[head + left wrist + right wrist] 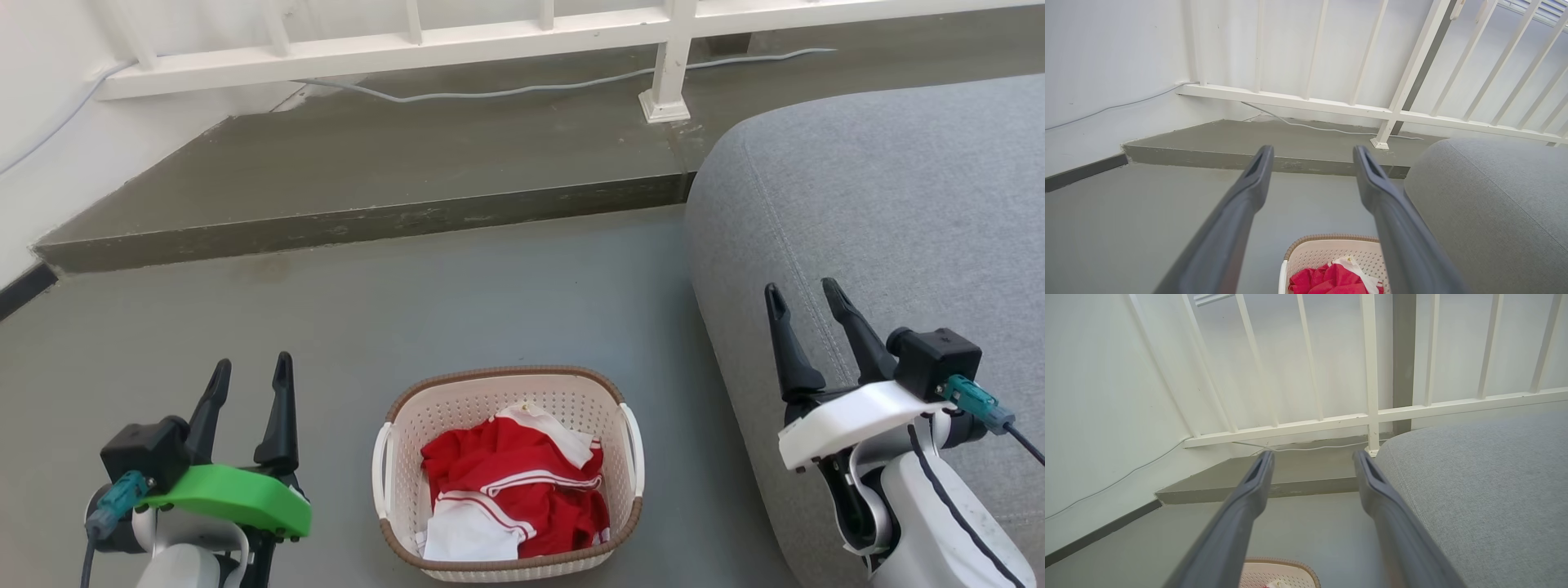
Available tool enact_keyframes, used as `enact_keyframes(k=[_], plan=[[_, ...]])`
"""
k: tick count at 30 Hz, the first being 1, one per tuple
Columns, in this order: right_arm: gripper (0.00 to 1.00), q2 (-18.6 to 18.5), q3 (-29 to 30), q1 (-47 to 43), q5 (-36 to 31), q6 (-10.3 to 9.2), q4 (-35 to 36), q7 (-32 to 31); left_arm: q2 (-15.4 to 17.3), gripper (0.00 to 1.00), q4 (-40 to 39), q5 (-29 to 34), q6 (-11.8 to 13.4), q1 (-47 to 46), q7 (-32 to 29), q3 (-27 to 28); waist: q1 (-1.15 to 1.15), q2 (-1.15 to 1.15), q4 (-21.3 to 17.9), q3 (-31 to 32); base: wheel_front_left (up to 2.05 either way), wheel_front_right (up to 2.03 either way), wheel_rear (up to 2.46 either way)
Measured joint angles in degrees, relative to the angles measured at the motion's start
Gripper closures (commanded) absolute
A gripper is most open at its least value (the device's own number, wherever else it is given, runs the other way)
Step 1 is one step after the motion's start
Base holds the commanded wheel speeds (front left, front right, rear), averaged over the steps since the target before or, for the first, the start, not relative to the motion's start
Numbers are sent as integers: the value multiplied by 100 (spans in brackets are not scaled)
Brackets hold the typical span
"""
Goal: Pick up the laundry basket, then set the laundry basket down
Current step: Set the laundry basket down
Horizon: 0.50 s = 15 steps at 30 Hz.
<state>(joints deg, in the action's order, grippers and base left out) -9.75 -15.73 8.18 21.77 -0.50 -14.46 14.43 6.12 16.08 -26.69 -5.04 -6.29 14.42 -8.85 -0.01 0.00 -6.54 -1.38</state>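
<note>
A white wall (41, 122) stands at the left, beside a grey floor (490, 286) with a raised step (367, 163) under a white railing (408, 41). A cable (531, 86) lies on the step. The left gripper (253, 361) hovers, jaws apart, left of the basket (457, 416), which sits on the floor holding red and white clothes (506, 482). A grey sofa (898, 204) bulks close on its right. The right gripper (801, 287) shows against the sofa, jaws apart.

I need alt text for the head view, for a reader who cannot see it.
A cream-white laundry basket of red and white clothes stands on the grey floor, between the open left gripper and the open right gripper, neither touching it. A grey sofa is at right, a white railing behind.
</note>
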Motion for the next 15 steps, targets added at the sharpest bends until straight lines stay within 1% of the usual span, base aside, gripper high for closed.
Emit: enact_keyframes(k=[2,5,15], plan=[[0,26,33,-41,-23,49,16,0,-10,0,-21,27,-5,42,0,13,0,0,-3,-2,0,0,0],[0,55,77,-59,-74,59,26,0,-31,0,-30,44,-8,70,0,34,0,0,-6,-2,0,0,0],[0,126,216,-176,-170,200,48,0,-125,0,-88,77,-77,86,0,91,0,0,-5,0,0,0,0]])
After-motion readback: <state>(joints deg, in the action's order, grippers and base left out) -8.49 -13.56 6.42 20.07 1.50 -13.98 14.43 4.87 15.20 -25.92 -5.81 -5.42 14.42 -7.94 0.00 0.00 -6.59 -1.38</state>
